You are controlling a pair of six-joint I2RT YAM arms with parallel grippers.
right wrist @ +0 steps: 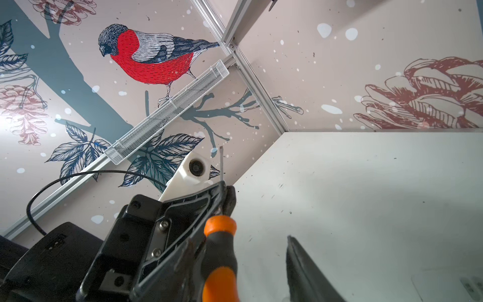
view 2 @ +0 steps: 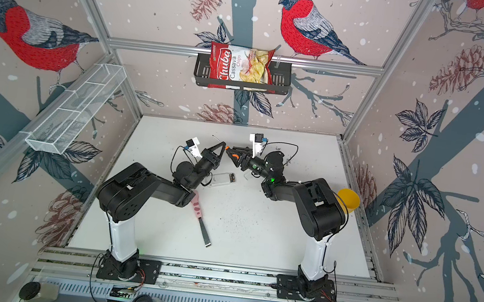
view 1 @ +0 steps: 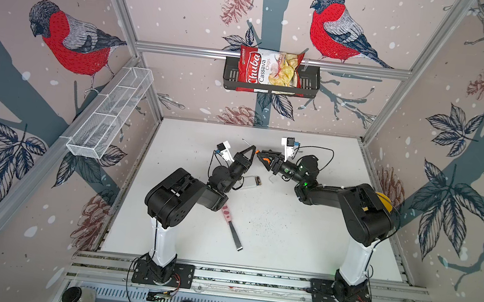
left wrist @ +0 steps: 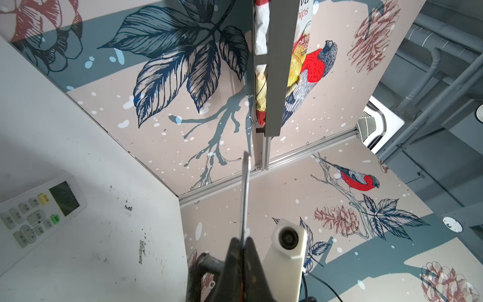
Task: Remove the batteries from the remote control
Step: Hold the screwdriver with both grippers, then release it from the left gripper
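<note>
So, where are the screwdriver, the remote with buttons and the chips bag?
screwdriver (right wrist: 220, 249), right wrist view, handle.
remote (left wrist: 64, 198), left wrist view, screen.
chips bag (view 1: 268, 70), in a top view, printed front.

Bullfinch-and-pinecone wallpaper (view 1: 189, 10) lines the walls around a scuffed white tabletop (view 1: 287, 232).

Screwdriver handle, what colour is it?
The screwdriver handle is orange and black, clearest in right wrist view.

Chips bag (view 1: 268, 67) in black basket (view 1: 311, 81) at upper centre, white mesh basket (view 1: 110, 116) at left, pink-bladed knife (view 1: 233, 235) on table (view 1: 286, 242) at lower centre, yellow cup (view 2: 348, 199) at right, screwdriver (right wrist: 219, 235) mid-frame.
</note>
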